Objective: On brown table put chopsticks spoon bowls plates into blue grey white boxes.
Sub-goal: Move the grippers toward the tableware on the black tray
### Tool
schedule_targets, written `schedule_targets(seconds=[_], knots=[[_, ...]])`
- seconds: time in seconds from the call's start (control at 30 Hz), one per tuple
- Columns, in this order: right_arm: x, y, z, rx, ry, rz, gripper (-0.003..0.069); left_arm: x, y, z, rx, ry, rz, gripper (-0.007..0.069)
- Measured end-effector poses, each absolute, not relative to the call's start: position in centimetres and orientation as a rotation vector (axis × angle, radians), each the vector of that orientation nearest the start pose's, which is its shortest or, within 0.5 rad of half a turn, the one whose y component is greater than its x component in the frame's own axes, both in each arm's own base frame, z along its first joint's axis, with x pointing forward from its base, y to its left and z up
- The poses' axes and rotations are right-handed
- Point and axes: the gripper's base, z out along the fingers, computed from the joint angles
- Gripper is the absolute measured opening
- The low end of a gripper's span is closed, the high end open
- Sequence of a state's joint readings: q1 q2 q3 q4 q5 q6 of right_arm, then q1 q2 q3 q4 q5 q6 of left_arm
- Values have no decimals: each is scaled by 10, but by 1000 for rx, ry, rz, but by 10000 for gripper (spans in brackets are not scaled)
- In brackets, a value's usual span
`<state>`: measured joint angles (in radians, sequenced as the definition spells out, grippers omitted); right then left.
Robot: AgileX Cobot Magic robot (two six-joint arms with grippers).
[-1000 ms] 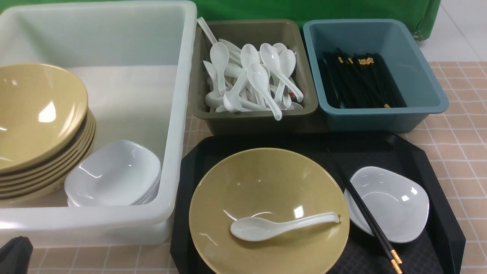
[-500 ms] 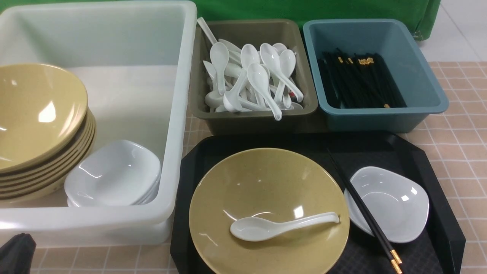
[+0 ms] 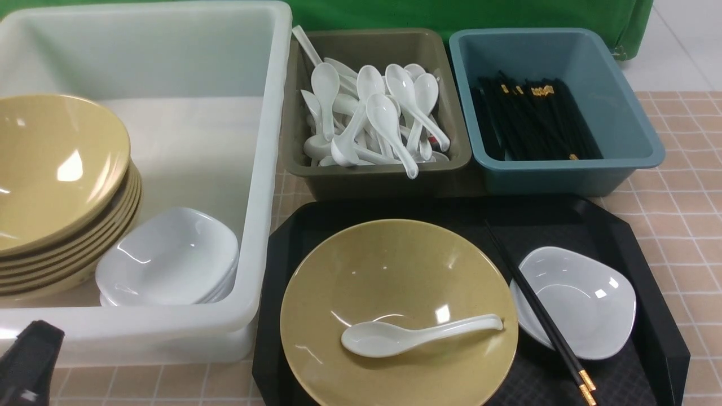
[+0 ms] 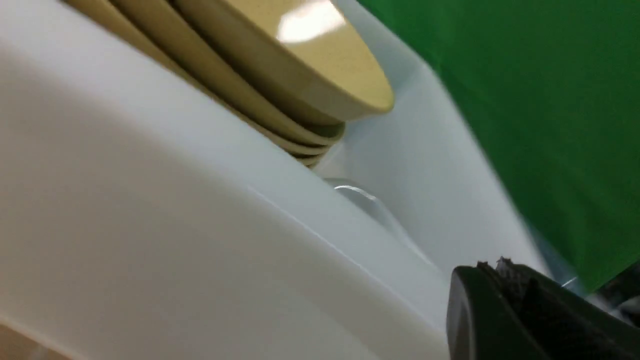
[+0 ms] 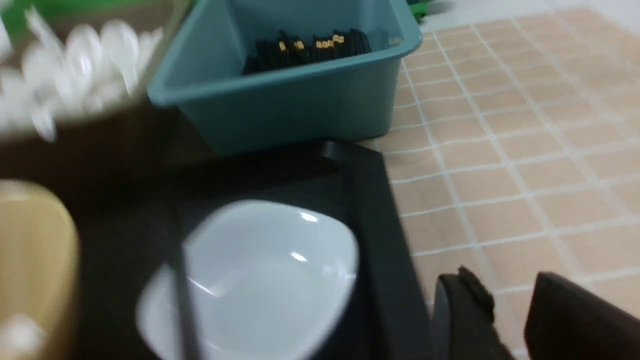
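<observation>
- The left end effector sits at 7 o'clock in the front view, jaws closed on nothing. It is just outside the near wall of the large translucent white plastic tub, rising and turning.
- The right end effector shows only in its wrist view, jaws partly apart and empty. It hangs over the tiled pinkish-brown worktop, beside the flat black textured tray.
- On the tray at 6 o'clock, a wide mustard-yellow bowl cradles a glossy white soup spoon.
- At 4 o'clock a black gold-tipped chopstick pair leans across the rim of a small white rounded-square dish, so the pair likely goes first.
- Sorted ware marks the destinations:
  - stacked yellow bowls and stacked white dishes in the tub at 9 o'clock
  - the olive-grey box of spoons at 12 o'clock
  - the dusty-blue box of chopsticks at 1 o'clock
</observation>
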<state>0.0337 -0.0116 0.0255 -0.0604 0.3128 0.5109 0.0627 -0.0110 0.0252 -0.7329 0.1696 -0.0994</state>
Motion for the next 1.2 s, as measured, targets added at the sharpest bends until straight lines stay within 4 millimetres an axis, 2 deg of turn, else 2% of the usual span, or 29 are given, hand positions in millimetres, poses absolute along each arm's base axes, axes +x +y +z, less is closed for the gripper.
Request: schedule_targets(seconds=[0.1, 0.2, 0.27, 0.43, 0.5, 0.57, 0.6, 0.67, 0.7, 0.73, 0.8, 0.83, 0.87, 0.9, 0.93, 0.97, 1.0, 1.03, 1.07, 1.13, 1.17, 1.2], knots=[[54, 2, 177, 763, 1689, 654, 237, 57, -7, 198, -812, 1435, -877, 1], [54, 3, 178, 994, 1597, 847, 237, 57, -7, 199, -859, 1402, -932, 1], [54, 3, 178, 1017, 1589, 863, 237, 57, -7, 199, -872, 1394, -947, 1], [54, 3, 177, 919, 1641, 780, 237, 57, -8, 199, -875, 1404, -967, 1], [54, 4, 177, 875, 1657, 770, 237, 56, -11, 201, -823, 1440, -951, 1], [53, 5, 185, 750, 1688, 723, 237, 52, -16, 218, -650, 1490, -882, 1], [53, 6, 188, 729, 1688, 721, 237, 52, -17, 220, -630, 1492, -873, 1], [49, 8, 219, 513, 1709, 647, 225, 42, -23, 254, -365, 1514, -730, 1], [49, 8, 219, 496, 1713, 640, 222, 42, -23, 253, -356, 1523, -727, 1], [48, 10, 242, 367, 1751, 578, 187, 40, -26, 275, -228, 1570, -630, 1], [50, 12, 256, 270, 1802, 520, 149, 42, -27, 283, -175, 1626, -584, 1], [57, 15, 275, 115, 1887, 422, 84, 53, -28, 293, -92, 1777, -498, 1], [58, 15, 276, 99, 1908, 410, 78, 52, -28, 295, -79, 1782, -487, 1], [68, 19, 287, -17, 1993, 329, 46, 61, -27, 302, -15, 1911, -418, 1], [76, 21, 299, -118, 2073, 260, 38, 69, -25, 307, 36, 2021, -359, 1], [77, 21, 301, -135, 2086, 247, 37, 73, -24, 307, 40, 2051, -353, 1], [90, 24, 310, -268, 2195, 167, 36, 83, -21, 316, 102, 2186, -278, 1], [92, 25, 311, -299, 2207, 151, 36, 85, -21, 315, 101, 2197, -280, 1], [106, 28, 317, -428, 2313, 91, 36, 94, -18, 324, 150, 2281, -233, 1], [126, 34, 319, -564, 2443, 50, 36, 112, -17, 333, 252, 2359, -175, 1], [128, 35, 319, -571, 2454, 49, 36, 111, -17, 335, 263, 2355, -172, 1], [140, 40, 318, -619, 2511, 49, 36, 120, -21, 341, 346, 2368, -170, 1]])
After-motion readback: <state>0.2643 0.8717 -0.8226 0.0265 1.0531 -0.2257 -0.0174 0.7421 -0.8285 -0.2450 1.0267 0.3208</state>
